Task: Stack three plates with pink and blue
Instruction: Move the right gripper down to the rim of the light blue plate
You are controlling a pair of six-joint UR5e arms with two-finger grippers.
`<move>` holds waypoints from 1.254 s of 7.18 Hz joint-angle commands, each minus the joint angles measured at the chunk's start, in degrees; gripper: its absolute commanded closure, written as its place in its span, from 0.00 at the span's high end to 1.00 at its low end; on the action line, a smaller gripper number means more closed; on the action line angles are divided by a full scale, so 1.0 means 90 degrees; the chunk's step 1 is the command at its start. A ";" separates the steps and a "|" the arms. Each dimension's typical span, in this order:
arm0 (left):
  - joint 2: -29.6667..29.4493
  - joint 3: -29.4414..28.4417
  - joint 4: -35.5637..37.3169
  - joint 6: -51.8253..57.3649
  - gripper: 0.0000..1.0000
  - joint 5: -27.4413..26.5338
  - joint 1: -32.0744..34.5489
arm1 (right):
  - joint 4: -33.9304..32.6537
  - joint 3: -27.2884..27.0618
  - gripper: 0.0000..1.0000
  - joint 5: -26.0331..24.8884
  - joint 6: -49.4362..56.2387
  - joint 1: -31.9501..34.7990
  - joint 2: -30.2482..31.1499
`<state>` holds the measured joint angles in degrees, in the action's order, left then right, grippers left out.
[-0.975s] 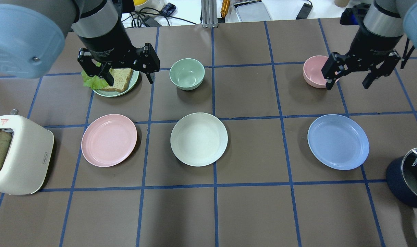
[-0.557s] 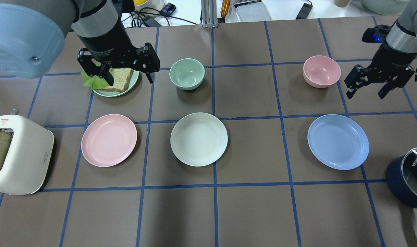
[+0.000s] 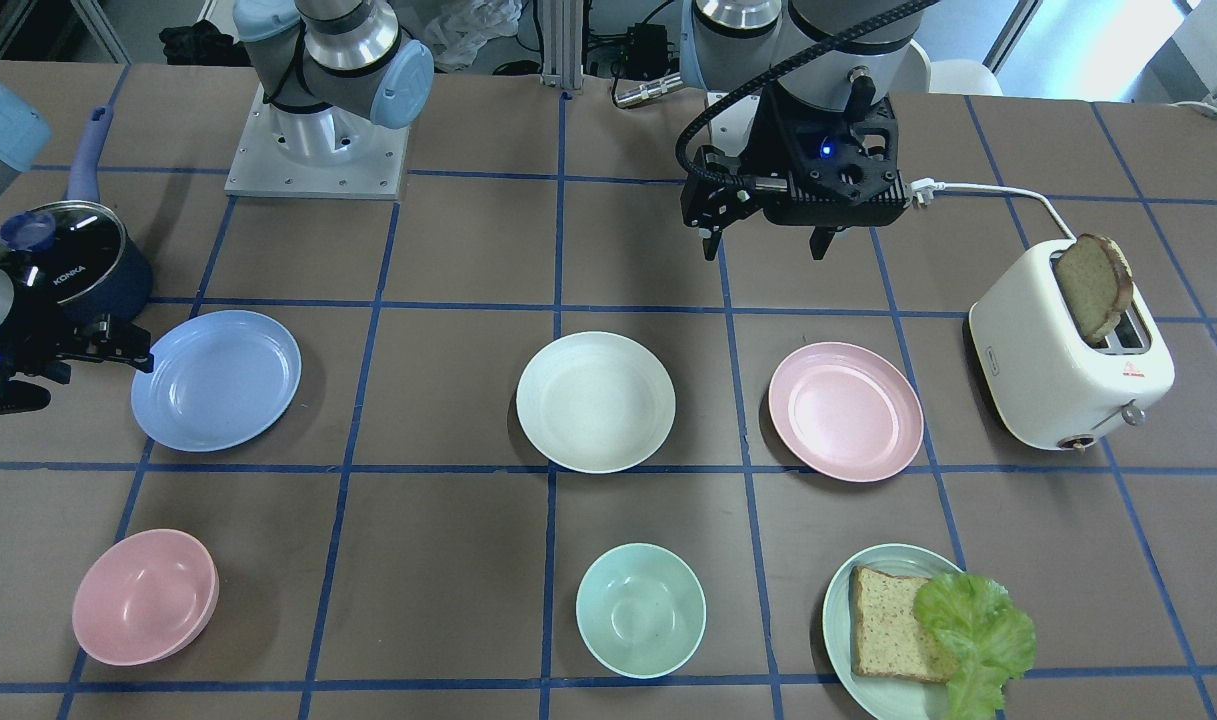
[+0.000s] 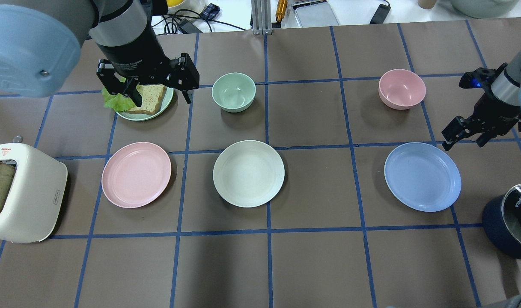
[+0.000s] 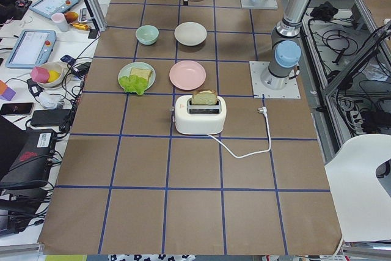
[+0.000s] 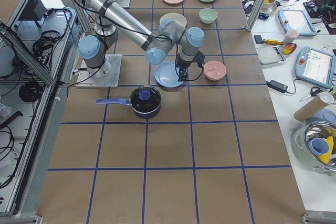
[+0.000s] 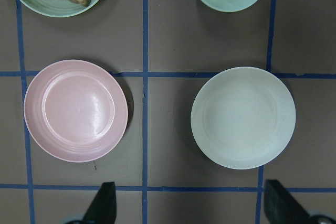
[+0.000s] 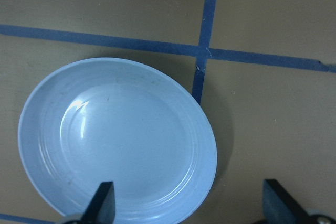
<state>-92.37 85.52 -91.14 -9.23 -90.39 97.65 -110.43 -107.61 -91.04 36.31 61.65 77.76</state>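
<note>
Three plates lie in a row on the brown table: a pink plate [image 4: 136,175], a cream-white plate [image 4: 248,173] and a light blue plate [image 4: 422,176]. They lie apart from each other. My left gripper [image 4: 162,97] is open and empty, high above the table beside the bread plate. Its wrist view shows the pink plate [image 7: 75,109] and the cream plate [image 7: 242,117] below. My right gripper [image 4: 464,143] is open and empty, low at the blue plate's far right rim. In the right wrist view one finger hangs over the blue plate [image 8: 116,140] and the other over bare table.
A pale green plate [image 4: 159,112] with bread and lettuce, a mint bowl [image 4: 233,92] and a pink bowl [image 4: 402,88] stand in the far row. A cream toaster [image 4: 29,201] with bread stands at the left. A dark lidded pot [image 4: 510,222] stands right of the blue plate.
My right gripper has moved from above the pink bowl to the right and down, to the blue plate's far right rim. The left arm has not moved.
</note>
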 commanded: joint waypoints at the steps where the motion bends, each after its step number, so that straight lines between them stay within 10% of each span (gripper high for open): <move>1: 0.0000 0.0000 0.0000 0.0000 1.00 -0.0005 0.0000 | -0.0619 -0.0317 1.00 -0.0021 0.0360 -0.0132 0.0013; 9: 0.0000 0.0019 -0.0010 0.0000 1.00 0.0024 -0.0088 | -0.1235 -0.0904 1.00 -0.0080 0.0253 -0.0513 -0.0299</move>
<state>-92.37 85.69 -91.25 -9.23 -90.18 96.91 -121.54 -115.58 -91.78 38.70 57.12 75.81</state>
